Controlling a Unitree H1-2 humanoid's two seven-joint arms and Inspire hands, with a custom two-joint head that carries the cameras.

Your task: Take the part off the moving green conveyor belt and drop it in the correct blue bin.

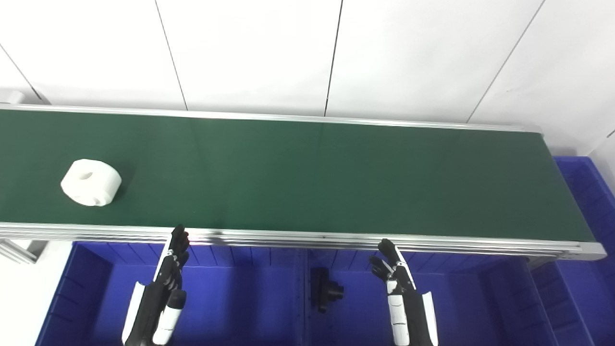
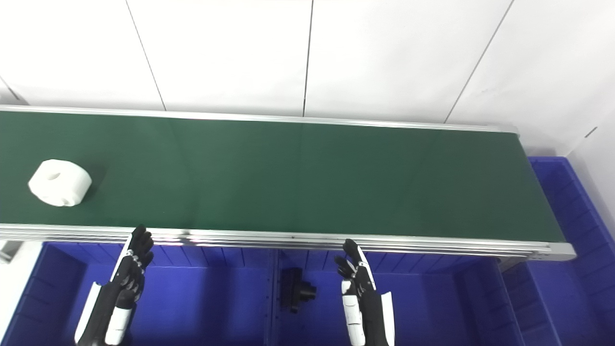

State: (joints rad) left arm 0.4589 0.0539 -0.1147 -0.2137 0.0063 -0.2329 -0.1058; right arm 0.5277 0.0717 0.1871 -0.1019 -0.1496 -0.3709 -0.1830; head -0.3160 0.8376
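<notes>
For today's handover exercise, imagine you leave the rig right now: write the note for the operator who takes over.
Left hand: open, empty, above the left blue bin, just short of the belt's near rail.
Right hand: open, empty, above the right blue bin.
White ring-shaped part: lying on the green conveyor belt at its left end, untouched.
A black part already lies in the right bin by the divider.
Another blue bin stands past the belt's right end.
Done: nothing with the white part.
Left: pick it, drop it in the correct bin.
</notes>
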